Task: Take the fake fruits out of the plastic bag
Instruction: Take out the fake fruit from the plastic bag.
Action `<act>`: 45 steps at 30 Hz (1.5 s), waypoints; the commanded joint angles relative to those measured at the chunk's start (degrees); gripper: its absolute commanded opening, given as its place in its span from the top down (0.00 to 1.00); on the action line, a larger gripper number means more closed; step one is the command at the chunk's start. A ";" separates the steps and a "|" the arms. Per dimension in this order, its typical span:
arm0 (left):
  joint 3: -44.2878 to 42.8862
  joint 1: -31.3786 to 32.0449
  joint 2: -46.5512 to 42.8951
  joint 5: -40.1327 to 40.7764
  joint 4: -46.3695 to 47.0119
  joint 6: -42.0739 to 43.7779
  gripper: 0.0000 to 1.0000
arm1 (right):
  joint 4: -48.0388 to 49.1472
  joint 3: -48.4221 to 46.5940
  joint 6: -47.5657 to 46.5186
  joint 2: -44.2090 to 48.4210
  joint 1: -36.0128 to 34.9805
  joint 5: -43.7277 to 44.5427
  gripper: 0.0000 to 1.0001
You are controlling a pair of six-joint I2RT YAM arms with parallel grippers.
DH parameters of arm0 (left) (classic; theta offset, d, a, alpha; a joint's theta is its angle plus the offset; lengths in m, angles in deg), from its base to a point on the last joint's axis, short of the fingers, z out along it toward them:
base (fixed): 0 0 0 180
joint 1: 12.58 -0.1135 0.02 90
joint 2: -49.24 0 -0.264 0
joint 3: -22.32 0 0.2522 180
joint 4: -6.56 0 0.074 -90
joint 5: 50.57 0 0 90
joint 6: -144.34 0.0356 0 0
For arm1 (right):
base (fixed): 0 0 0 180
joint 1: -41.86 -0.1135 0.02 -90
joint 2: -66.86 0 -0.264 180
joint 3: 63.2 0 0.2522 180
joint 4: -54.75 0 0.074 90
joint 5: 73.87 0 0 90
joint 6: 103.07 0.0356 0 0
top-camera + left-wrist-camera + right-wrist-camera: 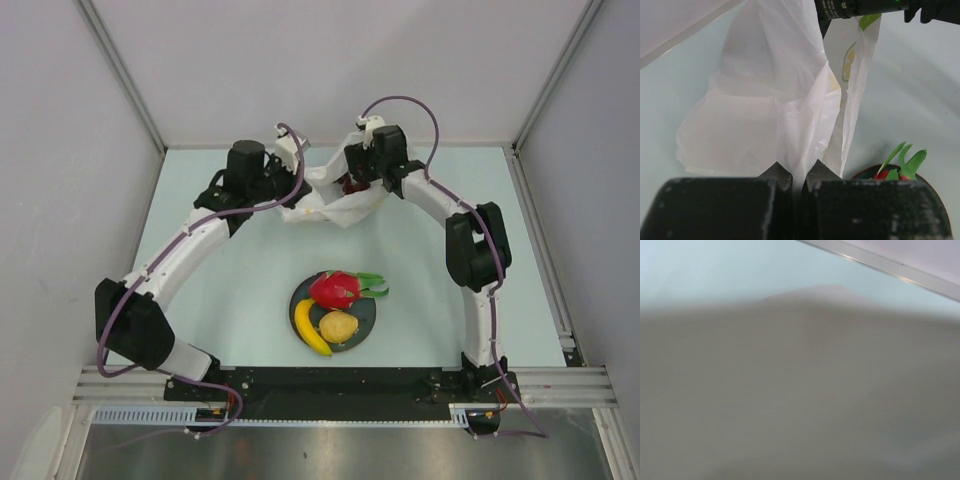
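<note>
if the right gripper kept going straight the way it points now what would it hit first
Most likely the plastic bag: its film fills the right wrist view, close against the lens. From above, the right gripper points into the bag, with a dark shape, perhaps the grape bunch, just beyond.

Robot lab test cell: pale counter (240, 270) boxed in by plain grey panels (60, 180), aluminium rail (580, 375) at near edge, left arm (190, 245) and right arm (440, 205) bolted there, fake fruits (335, 290) as props.
</note>
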 commanded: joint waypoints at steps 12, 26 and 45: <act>4.09 0.05 -1.26 0.25 1.91 0.60 1.00 | 2.69 -6.80 2.86 -10.93 -2.79 6.49 0.19; 5.50 0.05 0.93 2.80 5.42 -0.97 1.00 | 0.67 2.06 -5.75 5.92 -0.51 -16.00 1.00; 1.37 0.67 6.65 4.82 7.00 -2.21 1.00 | -12.06 7.44 -6.02 29.66 2.39 -34.64 1.00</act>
